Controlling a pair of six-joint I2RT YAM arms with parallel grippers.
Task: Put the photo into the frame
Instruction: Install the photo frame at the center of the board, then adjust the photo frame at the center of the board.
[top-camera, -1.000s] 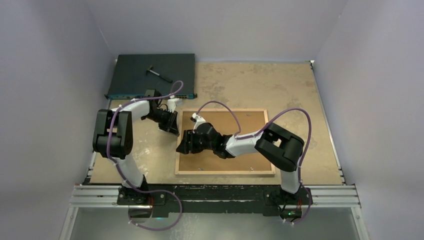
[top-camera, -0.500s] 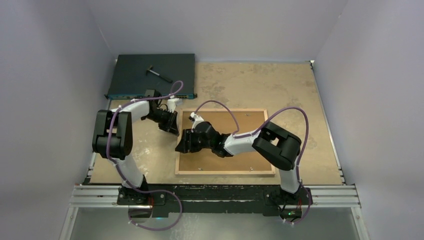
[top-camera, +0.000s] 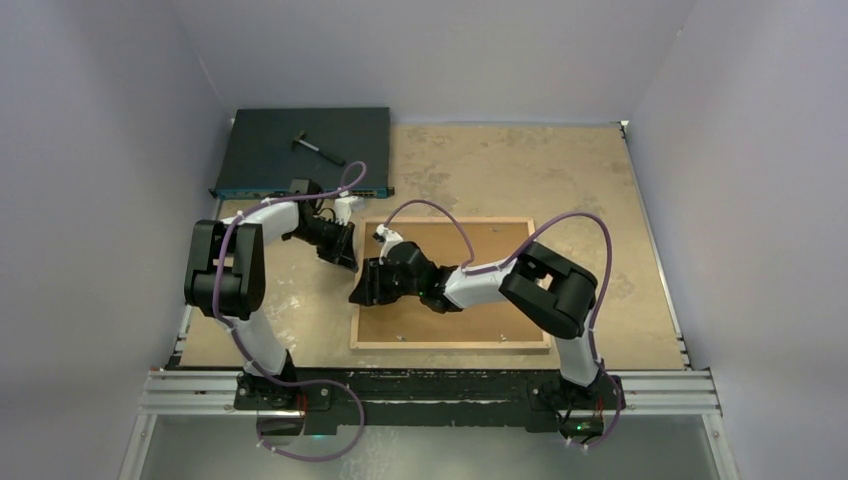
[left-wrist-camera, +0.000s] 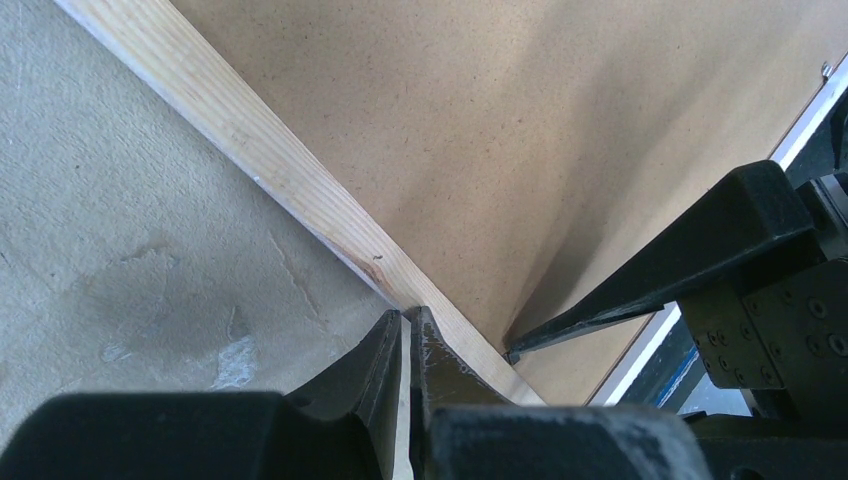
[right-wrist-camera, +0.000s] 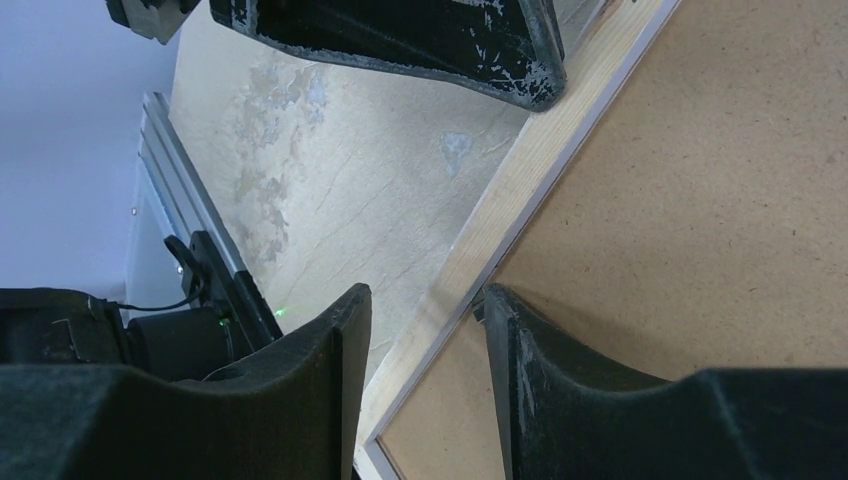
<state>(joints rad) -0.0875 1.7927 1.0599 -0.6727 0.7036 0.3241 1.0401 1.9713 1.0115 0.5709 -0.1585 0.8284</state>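
The frame (top-camera: 450, 344) lies face down on the table, light wood back up, with the plain brown backing board (top-camera: 400, 325) in it. The photo is out of view. My left gripper (top-camera: 345, 252) is shut, its tips touching the outer side of the frame's left rail (left-wrist-camera: 250, 150) a little beyond its middle. My right gripper (top-camera: 362, 290) is open and straddles the same rail (right-wrist-camera: 520, 190): one finger over the table, the other over the backing board (right-wrist-camera: 700, 200). Its jaws (right-wrist-camera: 425, 300) hold nothing.
A dark flat device (top-camera: 290, 165) lies at the back left with a small hammer-like tool (top-camera: 318, 147) on it. An aluminium rail (top-camera: 430, 385) runs along the near edge. Walls close in on the left, back and right.
My right gripper has crept a little to the left over the frame's left rail. The left arm and the frame have not moved.
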